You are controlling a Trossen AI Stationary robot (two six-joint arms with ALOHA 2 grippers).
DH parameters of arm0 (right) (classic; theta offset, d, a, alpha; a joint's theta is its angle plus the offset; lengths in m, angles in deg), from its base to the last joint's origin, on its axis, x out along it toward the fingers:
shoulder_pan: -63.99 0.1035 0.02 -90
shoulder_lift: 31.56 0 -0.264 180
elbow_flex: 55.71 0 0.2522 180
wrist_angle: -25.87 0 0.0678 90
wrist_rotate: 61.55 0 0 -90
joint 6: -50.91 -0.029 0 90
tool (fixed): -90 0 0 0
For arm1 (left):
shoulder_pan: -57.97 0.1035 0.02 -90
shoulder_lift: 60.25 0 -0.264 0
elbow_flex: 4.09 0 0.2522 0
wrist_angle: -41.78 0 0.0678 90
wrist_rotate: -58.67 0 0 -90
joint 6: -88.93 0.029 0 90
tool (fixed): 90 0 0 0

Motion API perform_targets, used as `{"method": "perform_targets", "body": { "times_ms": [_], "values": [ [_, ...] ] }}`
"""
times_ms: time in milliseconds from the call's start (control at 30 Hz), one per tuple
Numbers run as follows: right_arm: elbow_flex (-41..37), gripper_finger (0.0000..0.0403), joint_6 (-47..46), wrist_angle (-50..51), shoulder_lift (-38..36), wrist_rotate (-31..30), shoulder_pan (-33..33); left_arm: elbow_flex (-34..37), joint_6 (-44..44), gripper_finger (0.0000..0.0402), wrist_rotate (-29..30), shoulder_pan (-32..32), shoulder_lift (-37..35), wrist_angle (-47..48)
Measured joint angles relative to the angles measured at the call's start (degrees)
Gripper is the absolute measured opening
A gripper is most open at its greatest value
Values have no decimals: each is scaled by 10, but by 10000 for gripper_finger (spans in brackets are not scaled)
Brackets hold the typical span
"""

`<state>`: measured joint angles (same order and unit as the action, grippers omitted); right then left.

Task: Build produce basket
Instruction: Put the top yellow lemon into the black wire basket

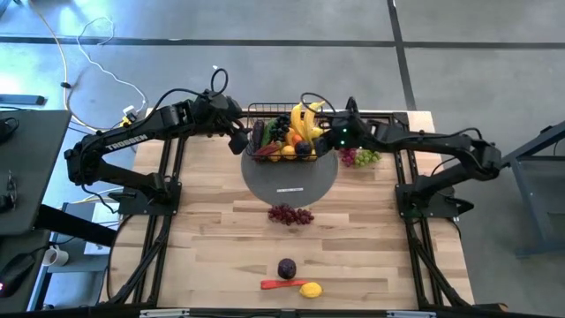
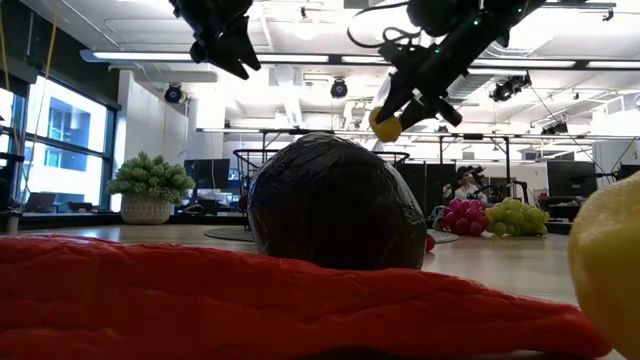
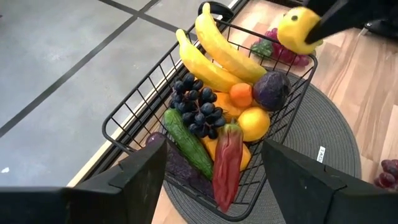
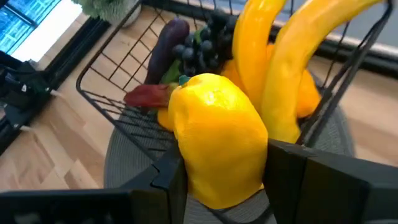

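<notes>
the right gripper point(image 4: 217, 180) clamps a waxy, lumpy yellow pepper point(image 4: 217, 140) above the black wire-mesh basket point(image 1: 265, 155) (heaped with glossy produce) on the grey round disc point(image 1: 291, 181); the left gripper point(image 3: 214, 171) gapes beside it. only the low view shows the leafy bunch point(image 2: 150, 178).

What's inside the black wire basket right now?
The basket holds bananas, dark grapes, a cucumber, a red chilli, an orange and a plum; anything underneath is covered.

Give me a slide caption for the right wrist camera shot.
Right hand holding a yellow pepper above the wire basket already packed with bananas, dark grapes and other produce.
</notes>
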<state>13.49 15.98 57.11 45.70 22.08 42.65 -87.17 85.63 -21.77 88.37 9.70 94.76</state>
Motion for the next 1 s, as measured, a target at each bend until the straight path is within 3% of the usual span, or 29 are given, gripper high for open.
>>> {"method": "perform_targets", "body": {
  "times_ms": [267,1000],
  "values": [
    [0,148,-42,-2,38,14,3,0,-1,255,0,0,0,8],
    [0,251,9,-15,73,11,-2,0,5,255,11,0,0,11]
  ]
}}
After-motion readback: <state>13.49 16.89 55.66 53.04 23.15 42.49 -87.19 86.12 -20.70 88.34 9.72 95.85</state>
